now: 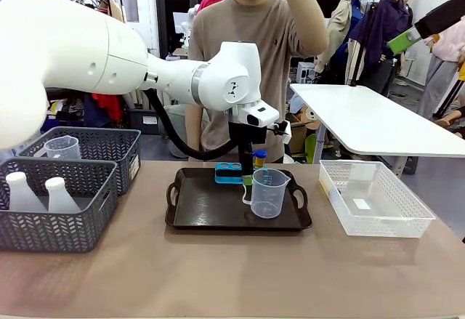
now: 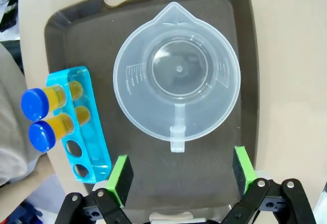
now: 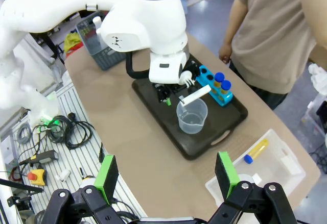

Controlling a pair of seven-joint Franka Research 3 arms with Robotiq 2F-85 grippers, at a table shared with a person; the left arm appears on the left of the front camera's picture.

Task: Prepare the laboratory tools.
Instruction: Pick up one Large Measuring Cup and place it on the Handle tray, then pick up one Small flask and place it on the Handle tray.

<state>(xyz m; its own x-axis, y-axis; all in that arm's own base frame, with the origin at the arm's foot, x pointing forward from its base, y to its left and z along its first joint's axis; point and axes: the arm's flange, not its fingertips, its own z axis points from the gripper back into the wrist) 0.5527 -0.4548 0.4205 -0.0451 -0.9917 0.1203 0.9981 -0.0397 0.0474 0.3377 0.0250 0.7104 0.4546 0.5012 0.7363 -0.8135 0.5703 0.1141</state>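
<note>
Your left gripper (image 2: 181, 174) hangs wide open, empty, just beside the clear plastic measuring beaker (image 2: 179, 71) standing on the black handled tray (image 2: 66, 35); its handle points straight at the jaws

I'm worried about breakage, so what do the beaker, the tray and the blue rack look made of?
Beaker: likely clear plastic, slightly milky, with moulded graduations.
Tray: probably black plastic, fairly matte, with moulded handles.
Rack: glossy opaque blue plastic, the tubes showing through its openings.

Beaker (image 1: 270, 192) on tray (image 1: 203, 204); rack (image 1: 227, 174) behind, holding tubes (image 2: 53, 96).
</note>
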